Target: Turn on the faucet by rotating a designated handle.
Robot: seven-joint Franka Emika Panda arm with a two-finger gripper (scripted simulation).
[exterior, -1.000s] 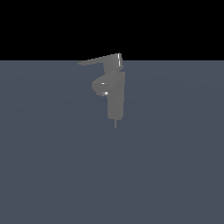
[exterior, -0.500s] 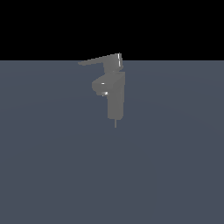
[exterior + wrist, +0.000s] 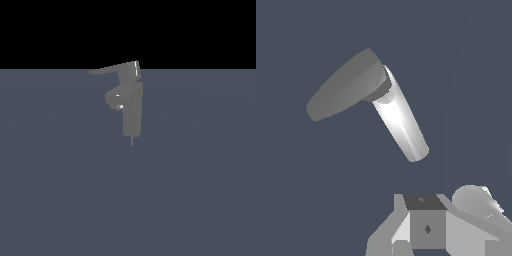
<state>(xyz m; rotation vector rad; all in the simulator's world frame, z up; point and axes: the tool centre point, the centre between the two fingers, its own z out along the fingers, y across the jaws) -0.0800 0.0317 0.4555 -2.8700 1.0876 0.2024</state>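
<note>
Faucet upright on dark floor well in front of its far edge, handle flat on top pointing toward exterior view's left, gripper above it, jaw state impossible to tell.

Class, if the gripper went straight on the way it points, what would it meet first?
Probably the bare ground beside the faucet, not the handle: the gripper sits off to their side, though depth is unclear.
</note>
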